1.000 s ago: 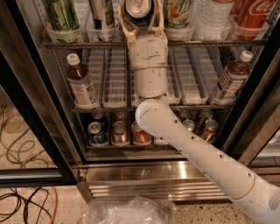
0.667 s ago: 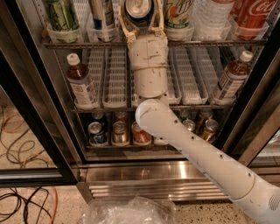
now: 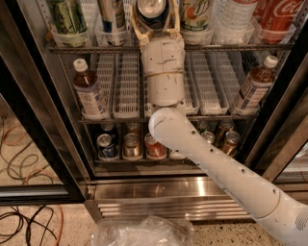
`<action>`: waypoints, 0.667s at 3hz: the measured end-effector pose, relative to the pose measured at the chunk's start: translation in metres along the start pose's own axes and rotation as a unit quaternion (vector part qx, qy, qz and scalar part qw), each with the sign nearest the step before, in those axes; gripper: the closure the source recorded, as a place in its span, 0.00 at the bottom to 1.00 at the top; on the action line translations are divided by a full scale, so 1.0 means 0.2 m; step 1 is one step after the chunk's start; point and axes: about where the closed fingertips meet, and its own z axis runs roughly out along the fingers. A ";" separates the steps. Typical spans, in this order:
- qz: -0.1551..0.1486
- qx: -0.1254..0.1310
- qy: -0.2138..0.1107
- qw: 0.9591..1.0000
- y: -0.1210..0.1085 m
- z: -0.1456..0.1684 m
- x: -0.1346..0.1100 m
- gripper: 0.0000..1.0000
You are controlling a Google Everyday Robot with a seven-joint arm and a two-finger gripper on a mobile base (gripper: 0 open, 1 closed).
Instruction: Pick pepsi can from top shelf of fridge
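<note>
The gripper (image 3: 154, 15) is raised at the top shelf (image 3: 86, 49) of the fridge (image 3: 33, 110). The pepsi can (image 3: 152, 6) is tipped toward the camera in the middle lane and is pinched between the fingers (image 3: 136, 24), one on each side.

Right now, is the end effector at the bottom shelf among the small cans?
No, the end effector is up at the top wire shelf, at the dark blue silver-topped can.
</note>
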 end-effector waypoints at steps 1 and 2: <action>-0.001 0.001 -0.035 0.999 0.00 0.06 -0.10 1.00; -0.006 0.007 -0.097 0.995 0.00 0.18 -0.30 1.00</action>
